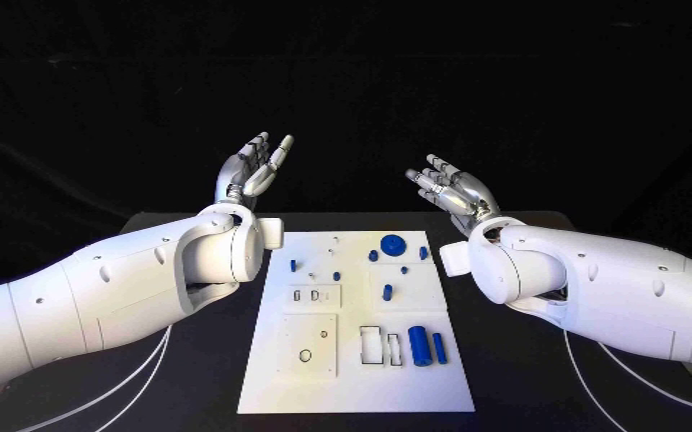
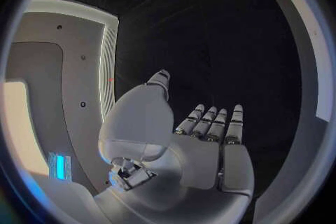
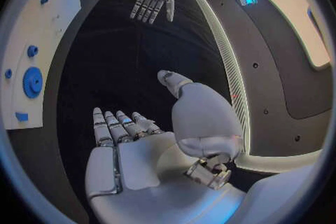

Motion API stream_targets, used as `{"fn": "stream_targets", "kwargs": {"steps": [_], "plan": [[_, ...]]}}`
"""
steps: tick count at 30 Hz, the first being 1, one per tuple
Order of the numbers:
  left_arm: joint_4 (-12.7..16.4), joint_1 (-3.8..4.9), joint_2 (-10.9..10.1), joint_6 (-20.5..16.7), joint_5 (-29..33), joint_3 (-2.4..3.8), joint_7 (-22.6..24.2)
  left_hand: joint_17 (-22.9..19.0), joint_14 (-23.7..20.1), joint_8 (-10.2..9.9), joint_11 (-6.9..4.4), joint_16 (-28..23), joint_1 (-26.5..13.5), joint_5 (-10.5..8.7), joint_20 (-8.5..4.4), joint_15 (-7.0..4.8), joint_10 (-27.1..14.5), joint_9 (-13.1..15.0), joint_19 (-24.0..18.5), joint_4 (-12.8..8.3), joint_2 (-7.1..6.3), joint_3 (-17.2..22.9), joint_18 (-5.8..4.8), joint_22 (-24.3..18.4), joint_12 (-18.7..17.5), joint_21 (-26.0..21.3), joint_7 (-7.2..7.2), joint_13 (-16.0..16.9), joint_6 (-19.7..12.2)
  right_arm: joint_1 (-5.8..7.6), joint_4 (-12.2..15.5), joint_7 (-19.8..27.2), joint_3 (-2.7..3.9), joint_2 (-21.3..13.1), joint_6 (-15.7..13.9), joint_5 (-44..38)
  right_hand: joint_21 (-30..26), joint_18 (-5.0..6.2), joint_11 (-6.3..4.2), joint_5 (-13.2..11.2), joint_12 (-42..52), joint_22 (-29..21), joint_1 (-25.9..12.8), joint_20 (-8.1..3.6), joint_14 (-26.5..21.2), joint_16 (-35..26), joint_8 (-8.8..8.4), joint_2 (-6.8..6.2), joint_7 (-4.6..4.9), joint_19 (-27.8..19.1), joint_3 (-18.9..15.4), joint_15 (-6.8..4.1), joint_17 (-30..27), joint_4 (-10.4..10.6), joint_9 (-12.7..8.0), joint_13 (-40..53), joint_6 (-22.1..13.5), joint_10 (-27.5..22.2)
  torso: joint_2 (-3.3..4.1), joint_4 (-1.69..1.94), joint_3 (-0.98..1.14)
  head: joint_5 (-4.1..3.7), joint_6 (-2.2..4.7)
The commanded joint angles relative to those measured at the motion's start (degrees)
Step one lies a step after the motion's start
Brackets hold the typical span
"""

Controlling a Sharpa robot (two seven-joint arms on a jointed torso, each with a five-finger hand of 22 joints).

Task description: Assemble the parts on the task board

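Note:
The white task board [image 1: 361, 382] lies in the middle of the black table. Small blue parts rest on it: a round gear [image 1: 392, 245] near the far edge, two cylinders [image 1: 421, 345] near the front right, and several small pegs [image 1: 335, 275] around the middle. My left hand [image 1: 254, 174] is raised above the table beyond the board's far left corner, fingers straight and apart, holding nothing. My right hand [image 1: 454, 188] is raised beyond the far right corner, also spread and empty. The left wrist view shows my left hand [image 2: 210, 145] open, and the right wrist view shows my right hand [image 3: 133, 145] open, with the gear [image 3: 32, 82] on the board's edge.
Rectangular cut-outs [image 1: 371, 344] and a ring slot [image 1: 304, 355] mark the board's near half. Bare black table [image 1: 534, 382] runs along both sides of the board. White cables [image 1: 137, 392] curve over the table near the front left.

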Motion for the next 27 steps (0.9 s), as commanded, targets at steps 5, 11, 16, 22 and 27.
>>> {"fn": "stream_targets", "kwargs": {"steps": [5,11,16,22,27], "plan": [[1.2,0.13,-2.2,5.4,-0.2,0.04,1.8,2.4,13.2,5.1,2.73,4.2,8.2,1.42,1.05,2.16,16.1,3.7,5.5,-0.2,1.11,-1.8,1.21,2.1,2.4,4.2,8.47,1.4,14.7,2.03,-4.9,-4.7,-0.81,0.7,7.0,-24.2,5.9,2.86,-0.71,-4.0,4.7,3.0,11.2,0.25,18.6,6.0,8.44,-1.55,9.9,13.7,2.9,-1.05,4.1,-7.2,6.4,2.2,22.3,21.2,0.95,-0.54,-0.12,0.72,-0.56],[2.6,0.28,-3.9,7.9,-1.3,0.04,0.6,6.4,35.4,9.7,1.96,12.6,12.6,1.35,0.67,0.08,35.8,6.4,22.4,-1.0,1.44,-2.8,3.11,6.2,5.2,13.3,7.03,2.3,27.0,3.84,-6.3,-6.0,-0.78,1.1,7.1,-36.4,11.7,6.21,-3.03,-4.6,7.3,5.0,14.0,0.05,40.4,12.3,14.27,-2.52,8.45,32.2,3.5,-4.41,7.7,-10.3,9.5,2.8,37.6,42.1,2.07,-0.68,0.15,0.66,-0.55],[4.5,0.51,-5.6,10.5,-2.9,0.05,-1.6,7.5,40.4,11.1,0.42,14.1,14.8,1.53,0.36,-1.57,40.4,6.9,27.8,-2.1,1.59,-3.3,4.46,6.1,5.4,14.8,5.62,2.3,31.5,5.29,-6.9,-9.8,-0.77,1.5,10.8,-48.9,11.8,7.75,-4.51,-5.3,6.3,4.3,13.8,-0.27,46.3,12.9,14.7,-3.48,7.07,37.8,3.6,-6.14,8.3,-11.2,9.4,2.8,40.9,47.0,2.95,-0.5,0.34,0.55,-0.52],[7.4,0.67,-7.9,12.6,-4.5,0.05,-3.5,8.3,42.7,11.5,-0.49,14.4,15.8,1.72,-0.17,-2.32,43.5,6.9,29.6,-2.5,1.45,-3.6,4.59,5.4,5.5,14.6,4.84,2.4,33.2,6.23,-6.9,-15.1,-0.76,1.9,13.2,-61.1,12.0,7.96,-6.36,-6.2,5.5,3.7,13.1,-2.04,53.4,13.8,15.27,-4.78,5.31,43.8,3.1,-8.31,10.2,-11.2,10.1,3.1,44.9,53.0,4.26,-0.28,0.36,0.34,-0.41],[10.7,0.73,-10.1,13.8,-5.0,0.06,-4.5,8.4,43.0,11.5,-0.63,14.5,15.9,1.83,-0.25,-2.44,44.0,6.9,29.9,-2.4,1.47,-3.7,4.59,5.3,5.5,14.5,4.78,2.4,33.3,6.88,-6.9,-20.7,-0.74,2.5,14.5,-72.3,13.9,7.96,-8.09,-5.8,5.2,4.3,12.5,-4.36,59.7,15.9,15.68,-6.32,3.88,49.3,3.1,-10.61,13.4,-10.8,11.3,3.5,47.4,57.8,5.81,0.06,0.32,-0.18,0.0]]}}
